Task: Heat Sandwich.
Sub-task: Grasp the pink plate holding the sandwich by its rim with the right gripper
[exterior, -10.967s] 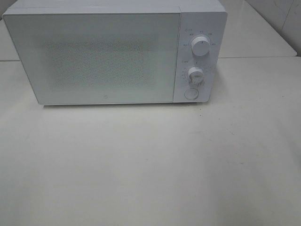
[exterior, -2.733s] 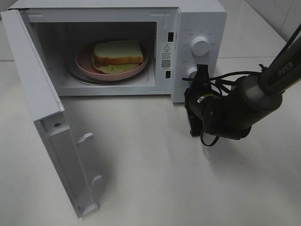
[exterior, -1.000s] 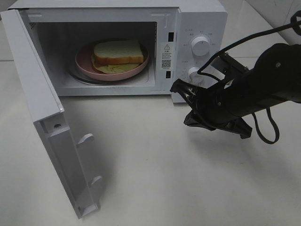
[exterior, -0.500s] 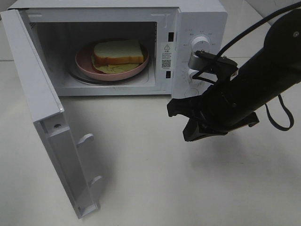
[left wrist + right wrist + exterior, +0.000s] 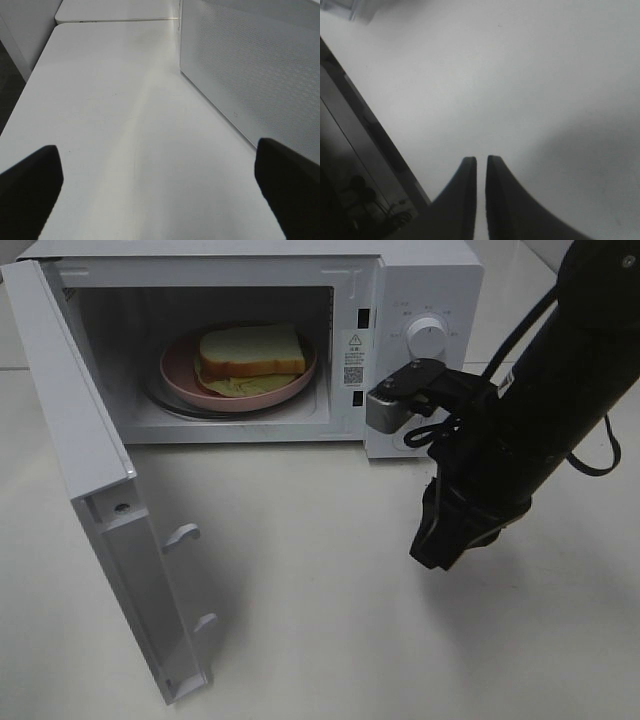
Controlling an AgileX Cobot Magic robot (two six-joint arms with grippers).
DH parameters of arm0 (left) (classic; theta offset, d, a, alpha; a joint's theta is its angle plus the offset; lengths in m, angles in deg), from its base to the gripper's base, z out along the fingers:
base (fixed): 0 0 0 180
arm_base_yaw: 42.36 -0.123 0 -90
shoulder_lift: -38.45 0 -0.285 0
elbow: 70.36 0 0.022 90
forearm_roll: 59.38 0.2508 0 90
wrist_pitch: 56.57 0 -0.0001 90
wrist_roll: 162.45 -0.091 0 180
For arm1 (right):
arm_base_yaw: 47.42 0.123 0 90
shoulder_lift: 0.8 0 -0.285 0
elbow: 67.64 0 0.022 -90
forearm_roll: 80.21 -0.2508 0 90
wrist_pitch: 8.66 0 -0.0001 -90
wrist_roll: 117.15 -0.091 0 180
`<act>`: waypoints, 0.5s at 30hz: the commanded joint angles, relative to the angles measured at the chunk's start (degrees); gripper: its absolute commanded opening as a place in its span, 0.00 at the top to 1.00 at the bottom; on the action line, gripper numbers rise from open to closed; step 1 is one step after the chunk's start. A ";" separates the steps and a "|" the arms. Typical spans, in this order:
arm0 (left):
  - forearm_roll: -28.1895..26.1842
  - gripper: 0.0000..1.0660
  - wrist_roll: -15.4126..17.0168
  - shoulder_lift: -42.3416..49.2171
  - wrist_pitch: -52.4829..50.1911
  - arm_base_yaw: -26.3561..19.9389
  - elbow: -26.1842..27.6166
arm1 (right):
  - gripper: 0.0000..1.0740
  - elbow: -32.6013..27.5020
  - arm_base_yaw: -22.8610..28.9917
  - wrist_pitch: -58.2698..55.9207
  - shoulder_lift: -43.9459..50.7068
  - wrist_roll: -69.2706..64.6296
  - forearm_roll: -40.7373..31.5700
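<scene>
Since the sandwich (image 5: 250,352) already lies on the pink plate (image 5: 172,368) inside the microwave (image 5: 430,270), the step in hand is probably shutting the door (image 5: 90,470) and then setting a knob. From the high camera, the door hangs fully open at the left and swings out toward the near side, its latch hooks (image 5: 182,533) facing right. The right gripper (image 5: 433,558) points down at the table (image 5: 300,640), near the control panel and well apart from the door. To close the door well, it should be pushed on its outer face, close to the free edge, in a steady arc until the hooks seat. The right arm covers the lower controls; only the upper knob (image 5: 428,338) shows, so that arm must clear before anything can be dialled. The left arm is not in this view.

From the left wrist, the left gripper (image 5: 156,150) stands wide open and empty over bare table (image 5: 110,100). A white perforated panel (image 5: 250,75), likely the door's outside, rises just beside it, so this arm looks better placed for the push.

From the right wrist, the right gripper (image 5: 481,165) has its fingers (image 5: 465,190) all but together, a thin slit between them and nothing held. Plain table (image 5: 520,75) lies beyond; the dark edge to one side is too blurred to name.
</scene>
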 commanded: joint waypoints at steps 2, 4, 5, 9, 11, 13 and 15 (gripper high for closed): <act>-0.46 0.05 0.11 1.49 0.06 -0.17 -0.17 | 0.90 1.49 -0.34 -2.92 0.46 12.89 2.92; -0.46 0.05 0.11 1.49 0.06 -0.17 -0.17 | 0.90 1.60 -0.34 -2.98 0.46 14.78 3.67; -0.46 0.05 0.11 1.49 0.06 -0.17 -0.17 | 0.90 1.60 -0.29 -3.04 0.46 16.84 4.76; -0.46 0.05 0.11 1.49 0.06 -0.17 -0.17 | 0.90 1.60 -0.29 -3.27 0.46 23.43 9.00; -0.46 0.05 0.11 1.49 0.06 -0.17 -0.17 | 0.89 1.60 -0.29 -3.21 0.46 26.59 11.80; -0.46 0.05 0.11 1.49 0.06 -0.17 -0.17 | 0.88 1.60 -0.29 -3.09 0.46 28.76 13.64; -0.46 0.05 0.11 1.49 0.06 -0.17 -0.17 | 0.87 1.60 -0.17 -2.92 0.46 29.51 14.44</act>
